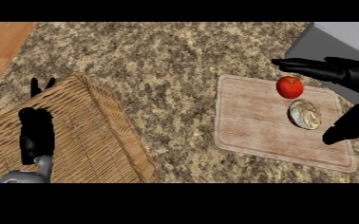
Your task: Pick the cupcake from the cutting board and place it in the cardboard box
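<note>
Wooden cutting board (252, 133) bears cupcake (305, 114), unlabelled.

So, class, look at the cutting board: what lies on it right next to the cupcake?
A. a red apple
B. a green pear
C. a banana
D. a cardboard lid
A: on the cutting board a round red apple sits just beyond the cupcake, with the right hand spread open around the pair.
</note>
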Available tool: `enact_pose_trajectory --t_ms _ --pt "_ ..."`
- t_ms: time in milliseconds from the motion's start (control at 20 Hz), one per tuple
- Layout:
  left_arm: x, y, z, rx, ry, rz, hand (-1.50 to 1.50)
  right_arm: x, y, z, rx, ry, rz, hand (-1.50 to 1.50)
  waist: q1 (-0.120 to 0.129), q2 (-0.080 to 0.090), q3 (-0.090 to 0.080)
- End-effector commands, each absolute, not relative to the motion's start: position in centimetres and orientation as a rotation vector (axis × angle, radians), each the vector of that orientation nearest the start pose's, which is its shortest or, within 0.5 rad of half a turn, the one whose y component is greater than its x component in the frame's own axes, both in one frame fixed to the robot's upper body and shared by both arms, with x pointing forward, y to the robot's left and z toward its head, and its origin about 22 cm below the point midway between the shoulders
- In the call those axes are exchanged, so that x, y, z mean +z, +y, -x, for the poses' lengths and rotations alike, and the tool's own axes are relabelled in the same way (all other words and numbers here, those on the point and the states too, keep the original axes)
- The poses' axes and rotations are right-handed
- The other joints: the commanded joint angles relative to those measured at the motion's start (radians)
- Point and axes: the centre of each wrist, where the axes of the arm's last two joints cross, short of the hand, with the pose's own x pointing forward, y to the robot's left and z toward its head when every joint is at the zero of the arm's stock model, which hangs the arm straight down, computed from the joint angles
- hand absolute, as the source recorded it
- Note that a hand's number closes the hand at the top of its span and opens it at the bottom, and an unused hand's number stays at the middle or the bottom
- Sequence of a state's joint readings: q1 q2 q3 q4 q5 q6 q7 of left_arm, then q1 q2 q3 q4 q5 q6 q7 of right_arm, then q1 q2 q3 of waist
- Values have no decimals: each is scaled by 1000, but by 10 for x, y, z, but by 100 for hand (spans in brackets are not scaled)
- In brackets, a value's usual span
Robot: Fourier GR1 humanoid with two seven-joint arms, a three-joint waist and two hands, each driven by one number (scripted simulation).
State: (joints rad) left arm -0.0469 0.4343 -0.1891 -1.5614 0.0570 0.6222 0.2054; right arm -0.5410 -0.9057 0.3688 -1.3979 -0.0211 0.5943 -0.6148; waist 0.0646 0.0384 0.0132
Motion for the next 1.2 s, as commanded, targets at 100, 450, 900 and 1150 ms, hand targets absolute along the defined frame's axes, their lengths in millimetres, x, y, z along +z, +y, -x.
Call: enact_pose_trajectory --t_ms 100,450,900,1150 --pt "34 304 -252 -192 -1429 -616 0 176 -313 -332 1895 -1569 -283 -150 25 3 -8" --pt "33 312 -254 -229 -1423 -611 0 142 -324 -336 2093 -1419 -268 -150 24 -2 -11" --pt "31 324 -272 -215 -1407 -648 0 110 -329 -359 2220 -1425 -209 -150 -13 -6 -12" --pt "26 332 -259 -223 -1388 -624 0 105 -332 -367 2229 -1422 -244 -150 -13 -18 -13"
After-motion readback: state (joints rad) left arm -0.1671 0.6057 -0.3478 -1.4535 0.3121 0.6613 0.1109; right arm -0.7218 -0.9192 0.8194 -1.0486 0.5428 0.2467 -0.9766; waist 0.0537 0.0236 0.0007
